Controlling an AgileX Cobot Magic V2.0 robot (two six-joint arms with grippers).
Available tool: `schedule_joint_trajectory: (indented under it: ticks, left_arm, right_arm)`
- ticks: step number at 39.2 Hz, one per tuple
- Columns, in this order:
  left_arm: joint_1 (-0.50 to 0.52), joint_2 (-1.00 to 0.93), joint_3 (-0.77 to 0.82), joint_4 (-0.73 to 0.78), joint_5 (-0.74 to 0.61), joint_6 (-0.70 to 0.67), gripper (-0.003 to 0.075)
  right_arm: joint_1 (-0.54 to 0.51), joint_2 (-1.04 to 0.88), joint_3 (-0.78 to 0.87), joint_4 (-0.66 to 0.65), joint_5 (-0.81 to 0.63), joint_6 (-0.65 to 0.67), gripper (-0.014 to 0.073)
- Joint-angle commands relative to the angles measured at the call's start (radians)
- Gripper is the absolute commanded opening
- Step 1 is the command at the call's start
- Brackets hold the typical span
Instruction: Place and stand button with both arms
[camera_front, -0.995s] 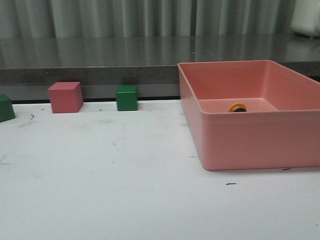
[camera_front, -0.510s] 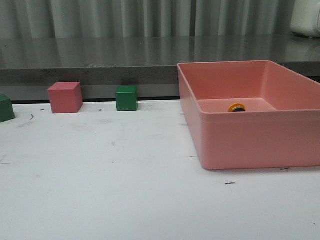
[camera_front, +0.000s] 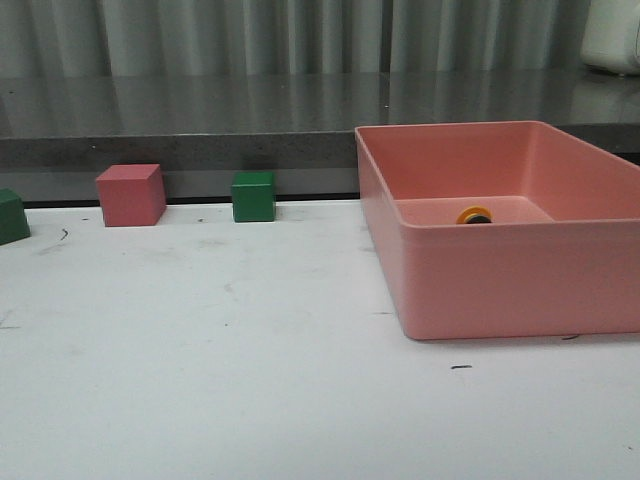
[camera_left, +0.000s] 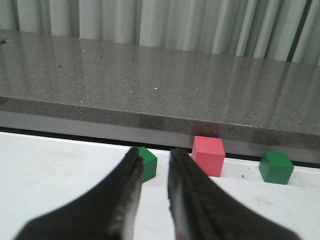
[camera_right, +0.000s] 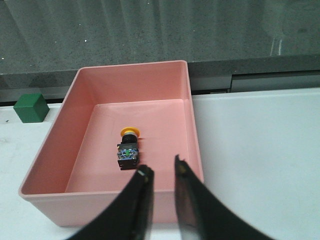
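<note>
Right wrist view looks down into the pink bin, where the button lies on its side on the bin floor, yellow cap pointing toward the far wall and dark body toward the camera. The right claw hangs above the bin's near wall with its two fingers a narrow gap apart and nothing between them; it sits just short of the button, lined up roughly with it, which fits an approach meant to reach in and lift it out. From the front view only the yellow cap of the button shows over the bin's near wall, and neither arm is in frame. The left claw is held well above the white bench, fingers likewise slightly parted and empty, facing a green cube, a pink cube and a second green cube lined up along the back edge. Its place well apart from the bin suggests it is waiting over open bench surface to help set the button upright once the other arm brings it over.
</note>
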Motion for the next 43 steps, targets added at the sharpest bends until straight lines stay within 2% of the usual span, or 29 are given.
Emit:
schedule_joint_trajectory:
  ticks: [1,4,6,7,20,32,43]
  left_arm:
    - [0.001,0.011,-0.040,-0.002,-0.086,-0.001,0.0439]
    - [0.001,0.011,-0.040,-0.002,-0.086,-0.001,0.0629]
    - [0.001,0.011,-0.040,-0.002,-0.086,-0.001,0.0701]
    - [0.001,0.011,-0.040,-0.002,-0.086,-0.001,0.0704]
    - [0.001,0.011,-0.040,-0.002,-0.086,-0.001,0.0616]
    - [0.001,0.011,-0.040,-0.002,-0.086,-0.001,0.0573]
    - [0.001,0.011,-0.040,-0.002,-0.086,-0.001,0.0564]
  right_arm:
    - [-0.008,0.011,-0.037,-0.002,-0.087,-0.008,0.0440]
    - [-0.008,0.011,-0.037,-0.002,-0.088,-0.008,0.0589]
    - [-0.008,0.011,-0.037,-0.002,-0.088,-0.008,0.0645]
    - [-0.008,0.011,-0.037,-0.002,-0.088,-0.008,0.0664]
    - [-0.008,0.108,-0.064,-0.002,-0.168,-0.008,0.0661]
    - [0.003,0.450,-0.228,-0.002,-0.168,-0.008,0.0661]
    - [0.110,0.787,-0.478,-0.002,-0.076,-0.008,0.0661]
